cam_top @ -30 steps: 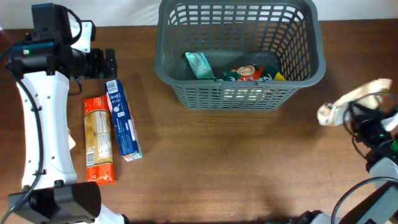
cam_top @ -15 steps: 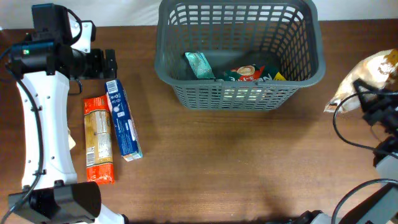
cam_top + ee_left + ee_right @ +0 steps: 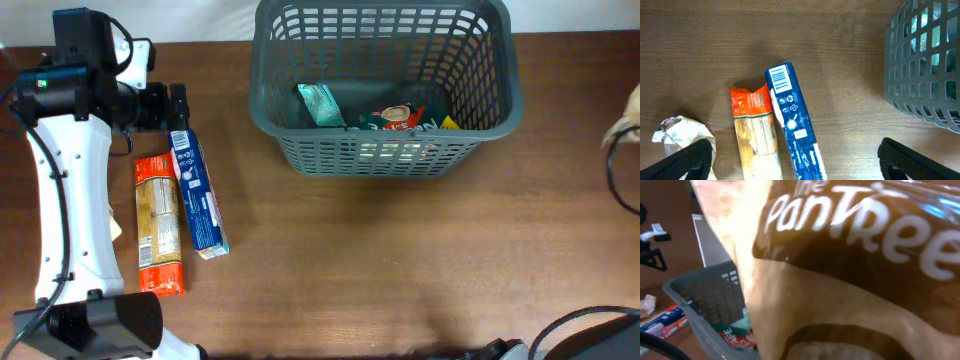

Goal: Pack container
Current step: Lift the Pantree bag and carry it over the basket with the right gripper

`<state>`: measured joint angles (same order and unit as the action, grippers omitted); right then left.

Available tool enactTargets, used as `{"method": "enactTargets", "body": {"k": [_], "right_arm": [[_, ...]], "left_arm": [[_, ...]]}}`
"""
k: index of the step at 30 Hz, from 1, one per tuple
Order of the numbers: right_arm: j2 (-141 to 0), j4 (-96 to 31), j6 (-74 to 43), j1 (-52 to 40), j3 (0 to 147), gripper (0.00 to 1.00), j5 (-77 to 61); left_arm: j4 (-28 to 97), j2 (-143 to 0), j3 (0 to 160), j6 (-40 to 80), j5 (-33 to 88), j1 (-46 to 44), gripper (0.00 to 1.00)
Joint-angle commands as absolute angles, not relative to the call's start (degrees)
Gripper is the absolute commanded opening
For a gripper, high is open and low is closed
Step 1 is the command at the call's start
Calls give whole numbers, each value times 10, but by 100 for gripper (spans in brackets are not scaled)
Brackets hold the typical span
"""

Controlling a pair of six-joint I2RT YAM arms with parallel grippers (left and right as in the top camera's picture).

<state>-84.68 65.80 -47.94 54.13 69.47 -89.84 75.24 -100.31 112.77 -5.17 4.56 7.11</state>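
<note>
- brown PanTree packet (image 3: 850, 280) fills the right wrist view, off to the right of the container (image 3: 385, 150); fingers hidden, but the right gripper's shut on it, lifting it
- left gripper (image 3: 172, 104), well left of the container, jaws wide apart, holding nothing
- the container sits farthest back: stiff, light plastic I reckon, best taken by rim or handles

Dk grey lattice container (image 3: 380, 155), blue box (image 3: 197, 195) (white barcode), orange packet (image 3: 158, 225), brown bag (image 3: 855, 270) w/ white lettering

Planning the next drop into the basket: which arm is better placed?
Right: it carries the PanTree bag aloft, basket in view. The left gripper hangs open, empty, above the blue box.
</note>
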Motion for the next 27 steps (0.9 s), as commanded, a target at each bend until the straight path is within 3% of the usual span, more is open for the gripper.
{"method": "enactTargets", "body": {"k": [1,9,19,27], "right_arm": [[-836,616,-533,544,776,4,-889],[-837,489,-551,489,890,4,-866],[-905,462,-477,205,922,4,-748],[-1008,445,-452,20,923,3,-740]], "left_arm": [[753,-1009,1133,-59,54,73,99],[752,-1009,1133,-59,54,73,99],[764,-1009,1133,-59,54,73,99],[786,-1009,1133,-59,82,73,99]]}}
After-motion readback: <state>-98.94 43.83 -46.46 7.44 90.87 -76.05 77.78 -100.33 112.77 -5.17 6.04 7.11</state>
